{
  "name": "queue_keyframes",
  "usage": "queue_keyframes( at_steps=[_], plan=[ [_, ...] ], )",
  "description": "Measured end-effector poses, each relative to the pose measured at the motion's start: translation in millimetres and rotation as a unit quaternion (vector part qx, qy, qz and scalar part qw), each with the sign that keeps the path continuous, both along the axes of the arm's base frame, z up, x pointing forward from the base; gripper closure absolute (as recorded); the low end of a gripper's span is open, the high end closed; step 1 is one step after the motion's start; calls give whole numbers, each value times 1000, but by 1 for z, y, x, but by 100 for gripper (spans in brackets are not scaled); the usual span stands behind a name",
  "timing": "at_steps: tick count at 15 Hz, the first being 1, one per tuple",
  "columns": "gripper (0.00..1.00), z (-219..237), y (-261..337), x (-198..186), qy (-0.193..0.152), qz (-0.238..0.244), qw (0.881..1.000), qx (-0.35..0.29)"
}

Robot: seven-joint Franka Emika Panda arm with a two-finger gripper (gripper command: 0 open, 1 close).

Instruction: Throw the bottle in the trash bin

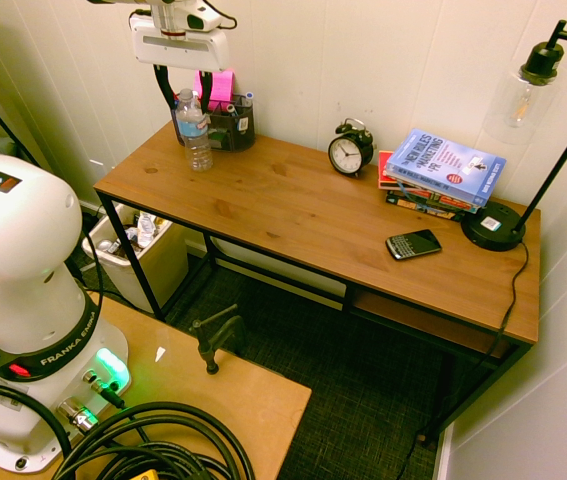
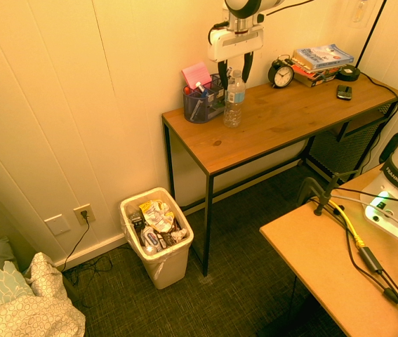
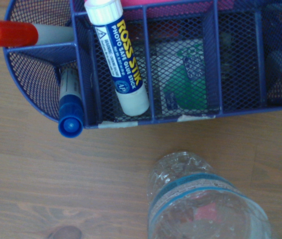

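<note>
You see a small clear plastic water bottle (image 1: 195,131) with ribbed sides and a white cap standing upright on the wooden desk surface (image 1: 313,215), at its left far corner in the first exterior view, just beside a dark mesh pen organizer (image 1: 231,125) that holds markers, a glue stick and a pink sticky-note pad; the bottle's long axis is vertical.

The white arm's gripper (image 2: 234,68) hangs straight down from above; its two dark fingers (image 2: 223,73) are spread apart and grasp nothing; the bottle's cap sits between them in the second exterior view, and the tips already flank the neck. The wrist view looks down on the bottle's shoulder and bluish label band (image 3: 203,181), with the organizer right behind it.

So the coming move, as a judgement, is a closing of the fingers around the upright bottle at their present height; mind the organizer, which stands close enough to be bumped.

The cream-white rectangular plastic trash bin (image 2: 158,263) stands on the carpet below the desk's left end, against the wall, already fairly full of wrappers and empties; it is well apart from the bottle and lower.
</note>
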State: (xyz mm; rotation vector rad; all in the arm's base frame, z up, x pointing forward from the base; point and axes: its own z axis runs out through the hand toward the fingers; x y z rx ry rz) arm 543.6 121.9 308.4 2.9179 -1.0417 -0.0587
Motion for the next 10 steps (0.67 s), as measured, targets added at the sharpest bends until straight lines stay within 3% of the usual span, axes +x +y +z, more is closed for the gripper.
queue_keyframes(
  at_steps=[10],
  plan=[
    [100, 0, 1, 0, 0, 1, 1000, -1]
  ],
)
